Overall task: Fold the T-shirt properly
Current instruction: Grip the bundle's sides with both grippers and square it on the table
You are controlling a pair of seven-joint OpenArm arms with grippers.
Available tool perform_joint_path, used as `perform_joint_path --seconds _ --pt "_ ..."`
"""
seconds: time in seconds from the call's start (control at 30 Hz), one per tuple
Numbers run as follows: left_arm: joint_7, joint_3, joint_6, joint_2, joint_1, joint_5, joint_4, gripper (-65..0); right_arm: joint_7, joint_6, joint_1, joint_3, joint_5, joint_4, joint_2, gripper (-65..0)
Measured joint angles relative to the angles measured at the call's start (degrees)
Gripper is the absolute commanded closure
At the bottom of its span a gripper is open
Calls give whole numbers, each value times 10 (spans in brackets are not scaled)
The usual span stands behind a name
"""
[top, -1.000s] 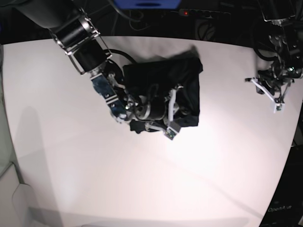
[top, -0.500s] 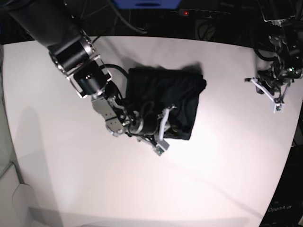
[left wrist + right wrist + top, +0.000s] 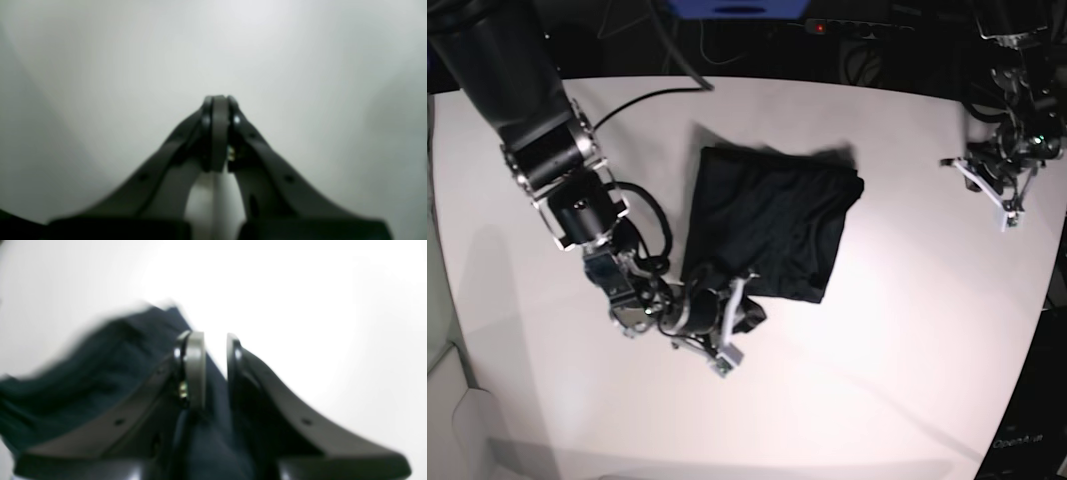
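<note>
Your right gripper (image 3: 735, 325) is part open, empty, above the T-shirt's near-left corner; the left gripper (image 3: 218, 103) is closed, empty. Thin knit sags, so grip hems.

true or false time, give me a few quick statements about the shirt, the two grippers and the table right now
1. The T-shirt lies bunched into a compact shape on the white table. True.
2. The left gripper is holding the shirt. False: it is shut on nothing, over bare table.
3. The right gripper is at the shirt's near corner. True.
4. The right gripper's jaws are pressed fully together. False: a gap shows, with dark fabric below them.
5. The shirt is bright red. False: very dark navy.
</note>
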State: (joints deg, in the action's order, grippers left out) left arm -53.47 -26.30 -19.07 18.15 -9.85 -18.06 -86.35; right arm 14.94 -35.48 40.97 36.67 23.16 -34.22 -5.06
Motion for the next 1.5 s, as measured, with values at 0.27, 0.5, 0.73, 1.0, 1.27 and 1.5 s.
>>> perform_joint_path --seconds 0.27,0.5,0.73,1.0,1.27,1.5 --pt "2 56 -3 -28 -18 -6 -95 0 -38 2 -16 -2 -1 0 -79 -132" --pt "-29 159 -5 -63 -17 -5 -101 0 -49 2 -49 -3 7 0 -87 -132" --pt "-22 218 0 -95 19 -1 -76 0 -82 4 -82 -9 26 -12 -95 -131" --pt "-24 216 0 -118 91 0 -2 0 -95 3 -214 -30 39 -167 -123 -131" --pt "-31 212 0 -106 188 -2 41 0 -97 -7 -371 -121 42 -298 -149 -131" --pt "-42 156 1 -91 242 -3 35 0 -85 -12 -449 -179 37 -364 -177 -131"
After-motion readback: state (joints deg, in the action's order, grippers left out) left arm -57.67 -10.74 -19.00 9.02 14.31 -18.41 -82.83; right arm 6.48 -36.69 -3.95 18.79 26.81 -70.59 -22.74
